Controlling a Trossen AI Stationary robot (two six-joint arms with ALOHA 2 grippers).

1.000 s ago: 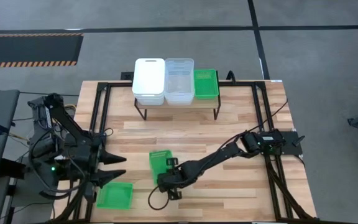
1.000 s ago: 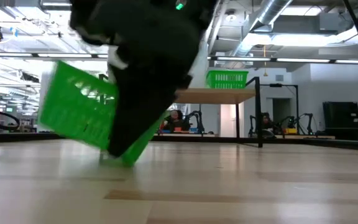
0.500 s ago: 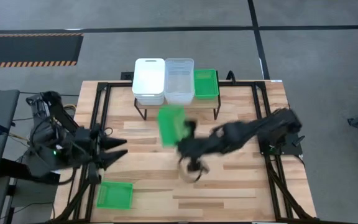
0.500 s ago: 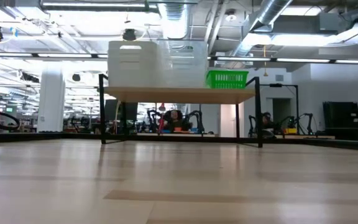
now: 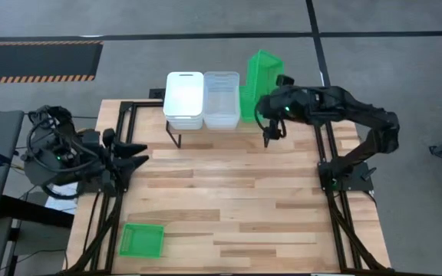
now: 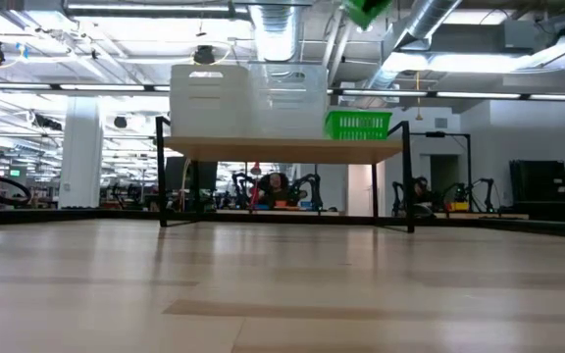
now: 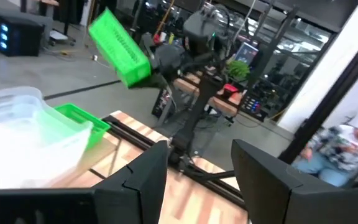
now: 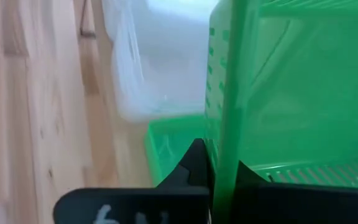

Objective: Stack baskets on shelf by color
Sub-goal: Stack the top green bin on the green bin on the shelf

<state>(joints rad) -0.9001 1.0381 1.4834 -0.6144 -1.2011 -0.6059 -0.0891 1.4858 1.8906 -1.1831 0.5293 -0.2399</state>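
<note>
- A green basket (image 5: 263, 69) hangs in the air, tipped up on edge, just above the right end of the shelf (image 5: 255, 123) – the right gripper (image 5: 268, 107) carries it.
- In the right wrist view the two dark fingers (image 8: 197, 163) are pressed together on the thin green wall of this basket (image 8: 291, 93); the pinch is on its rim.
- Below it, a second green basket (image 5: 254, 103) sits flat on the shelf's right end. The low view shows it (image 6: 358, 125) on the wooden top (image 6: 282, 148), with a corner of the lifted basket (image 6: 366, 10) at the upper edge.
- The white stack (image 5: 184, 100) stands on the left part of the shelf, and the clear stack (image 5: 221, 100) is just beside it, between the white one and the green one.
- A third green basket (image 5: 142, 240) lies flat on the table (image 5: 229, 192) near its front left corner, well apart from the shelf.
- The left gripper (image 5: 140, 153) waits over the table's left edge, holding nothing – its fingers (image 7: 135, 180) stand a little apart in the left wrist view.
- That view also catches the raised basket (image 7: 119, 47) far off, above the green one on the shelf (image 7: 82, 121), and a person (image 7: 347, 155) seated in the room behind.
</note>
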